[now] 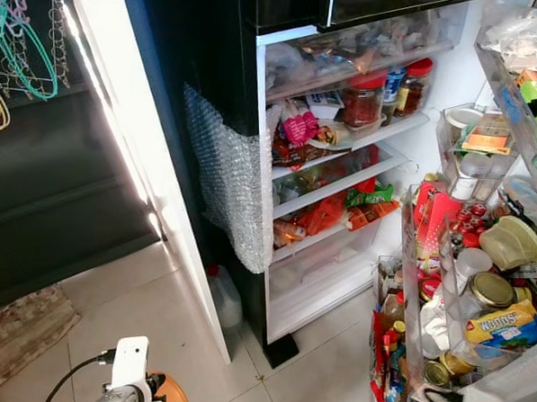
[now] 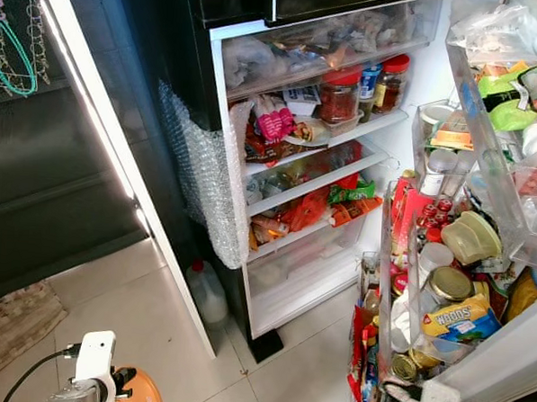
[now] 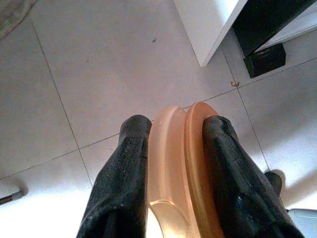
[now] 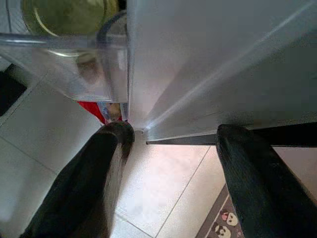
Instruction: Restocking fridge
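Note:
The fridge [image 1: 341,182] stands open ahead, its shelves packed with jars, packets and tubs. Its door [image 1: 511,380] swings out on the right, and the door racks hold several jars, cans and bottles. Low at the left, my left gripper [image 3: 177,124] is shut on a round orange thing [image 3: 190,163] with a peach-coloured rim, held over the floor tiles; the orange thing [image 1: 173,396] also peeks out at the bottom edge. My right gripper [image 4: 174,133] is open at the door's bottom edge, one finger [image 4: 106,153] touching the door's lower corner.
Bubble wrap [image 1: 224,181] hangs on the fridge's side wall. A white jug [image 1: 226,293] stands on the floor by the fridge's foot. A rug [image 1: 14,336] lies at the far left, with hangers [image 1: 25,35] above. Pale floor tiles [image 1: 155,303] stretch before the fridge.

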Controlling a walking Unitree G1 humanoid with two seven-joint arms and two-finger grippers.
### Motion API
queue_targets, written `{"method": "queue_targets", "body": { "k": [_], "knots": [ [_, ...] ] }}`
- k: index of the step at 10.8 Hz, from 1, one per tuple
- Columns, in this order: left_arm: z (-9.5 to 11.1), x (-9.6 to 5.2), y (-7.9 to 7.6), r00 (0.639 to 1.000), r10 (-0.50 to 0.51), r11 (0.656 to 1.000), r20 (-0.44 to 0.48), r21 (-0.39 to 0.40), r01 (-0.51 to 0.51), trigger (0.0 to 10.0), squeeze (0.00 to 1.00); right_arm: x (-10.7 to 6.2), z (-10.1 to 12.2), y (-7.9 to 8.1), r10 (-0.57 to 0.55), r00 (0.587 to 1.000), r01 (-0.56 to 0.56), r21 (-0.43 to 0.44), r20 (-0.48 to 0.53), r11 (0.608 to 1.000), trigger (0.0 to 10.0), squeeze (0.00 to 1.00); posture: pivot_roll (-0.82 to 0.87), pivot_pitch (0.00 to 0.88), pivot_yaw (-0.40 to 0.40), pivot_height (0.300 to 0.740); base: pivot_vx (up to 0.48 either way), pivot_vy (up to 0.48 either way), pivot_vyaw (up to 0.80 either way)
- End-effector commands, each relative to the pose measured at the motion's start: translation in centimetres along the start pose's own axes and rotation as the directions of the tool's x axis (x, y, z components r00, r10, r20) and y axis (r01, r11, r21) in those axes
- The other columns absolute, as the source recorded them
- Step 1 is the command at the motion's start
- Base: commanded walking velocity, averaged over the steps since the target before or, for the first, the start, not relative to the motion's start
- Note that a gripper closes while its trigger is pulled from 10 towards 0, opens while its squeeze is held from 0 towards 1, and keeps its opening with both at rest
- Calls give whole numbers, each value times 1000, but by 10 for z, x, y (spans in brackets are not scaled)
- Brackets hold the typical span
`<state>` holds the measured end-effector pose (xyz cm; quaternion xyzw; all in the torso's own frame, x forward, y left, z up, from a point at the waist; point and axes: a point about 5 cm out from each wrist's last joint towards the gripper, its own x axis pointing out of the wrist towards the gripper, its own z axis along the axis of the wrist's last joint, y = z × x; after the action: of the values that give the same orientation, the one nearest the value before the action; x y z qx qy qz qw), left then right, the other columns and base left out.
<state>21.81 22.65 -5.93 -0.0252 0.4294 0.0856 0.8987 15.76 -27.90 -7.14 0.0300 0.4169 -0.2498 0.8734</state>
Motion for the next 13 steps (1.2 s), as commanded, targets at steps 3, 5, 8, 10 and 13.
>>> {"method": "queue_targets", "body": {
  "k": [3,5,8,10,13],
  "knots": [
    [1,0,6,1000,12,1000,4,9,-12,10000,0,3,23,-4,-6,996,6,-1,89,1000,10000,0,-41,26,43,740,0,0,0],
    [1,0,5,1000,14,1000,4,5,-14,10000,0,4,31,-7,-29,994,28,11,109,1000,10000,0,-38,29,41,740,0,0,0],
    [2,0,5,1000,16,1000,6,4,-16,10000,0,4,36,-30,-125,984,119,54,124,991,10000,0,-36,31,42,740,0,0,0],
    [2,0,5,1000,13,1000,6,6,-13,10000,0,2,33,-48,-195,973,187,80,119,979,10000,0,-40,31,43,740,0,0,0],
    [3,0,5,1000,11,1000,6,7,-11,10000,0,-2,15,-62,-272,960,268,65,62,961,10000,0,-39,32,43,740,0,0,0]
  ]
}}
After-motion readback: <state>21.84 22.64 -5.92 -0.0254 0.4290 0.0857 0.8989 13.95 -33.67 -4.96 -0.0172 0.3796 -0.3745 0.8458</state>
